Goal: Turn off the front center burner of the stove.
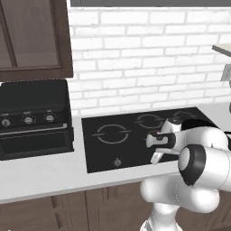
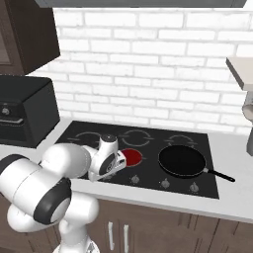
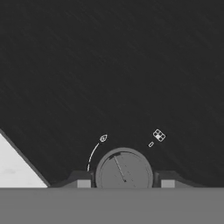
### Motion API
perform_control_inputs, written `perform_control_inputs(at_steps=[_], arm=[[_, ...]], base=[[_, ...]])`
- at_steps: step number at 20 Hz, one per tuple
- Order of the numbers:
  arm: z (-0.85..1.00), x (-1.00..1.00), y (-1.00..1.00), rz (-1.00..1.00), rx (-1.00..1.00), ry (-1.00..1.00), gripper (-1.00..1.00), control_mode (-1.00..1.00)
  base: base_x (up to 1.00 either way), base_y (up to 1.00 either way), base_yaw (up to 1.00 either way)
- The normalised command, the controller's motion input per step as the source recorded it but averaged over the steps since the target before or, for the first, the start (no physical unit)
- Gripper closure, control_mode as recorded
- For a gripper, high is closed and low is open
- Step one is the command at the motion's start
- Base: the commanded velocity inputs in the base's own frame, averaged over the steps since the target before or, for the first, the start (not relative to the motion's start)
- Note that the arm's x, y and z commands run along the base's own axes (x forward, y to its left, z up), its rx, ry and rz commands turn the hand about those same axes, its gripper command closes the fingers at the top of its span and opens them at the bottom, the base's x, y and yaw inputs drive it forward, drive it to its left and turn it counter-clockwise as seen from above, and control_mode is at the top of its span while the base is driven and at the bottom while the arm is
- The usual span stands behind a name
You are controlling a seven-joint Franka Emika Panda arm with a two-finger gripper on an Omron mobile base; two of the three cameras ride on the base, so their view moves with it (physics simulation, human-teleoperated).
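The stove is a black glass cooktop set in the white counter. Its front center burner glows as a solid red disc. In the hand view a round grey knob with a pointer line sits between my two fingertips, which stand clear of its sides. My gripper is open around this knob. In the left base view the gripper points down at the stove's front edge. Beside the knob are a curved arc and small burner marks.
A black frying pan with its handle to the right rests on the stove's right side. More knobs line the front edge. A boxy black countertop oven stands at the left. The white counter edge is near the knob.
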Motion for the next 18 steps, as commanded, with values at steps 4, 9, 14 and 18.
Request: perform_control_inputs(at_steps=[4,9,14,18], arm=[[-0.07,0.0,-0.02,-0.02,0.0,0.0,1.0,-1.0],[-0.17,0.0,0.0,-0.13,0.01,0.0,1.0,-1.0],[-0.21,0.0,0.0,-0.2,0.02,0.0,1.0,-1.0],[-0.2,0.0,0.02,-0.22,0.0,0.0,1.0,-1.0]], base=[[0.0,0.0,0.0],[0.0,0.0,0.0],[0.0,0.0,0.0],[0.0,0.0,0.0]])
